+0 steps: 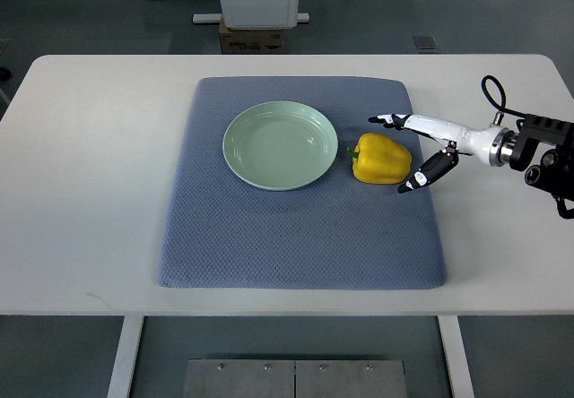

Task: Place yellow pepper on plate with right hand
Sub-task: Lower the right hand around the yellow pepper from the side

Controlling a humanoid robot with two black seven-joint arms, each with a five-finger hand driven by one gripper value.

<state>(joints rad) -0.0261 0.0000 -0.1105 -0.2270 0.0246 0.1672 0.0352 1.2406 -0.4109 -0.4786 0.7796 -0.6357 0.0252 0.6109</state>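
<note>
Reaching in, right hand (405, 151) spreads released fingers around yellow pepper (383, 159), beside plate (235, 138).

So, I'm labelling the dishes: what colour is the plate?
Pale green, plain and unpatterned; the plate shows clearly in the top view, the only one.

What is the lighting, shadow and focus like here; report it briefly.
Top view: even, diffuse light; only a soft, faint shadow under the yellow pepper; a mild sheen but no hard glare on the green plate; the right hand and the mat's weave are sharp, no motion blur.
</note>
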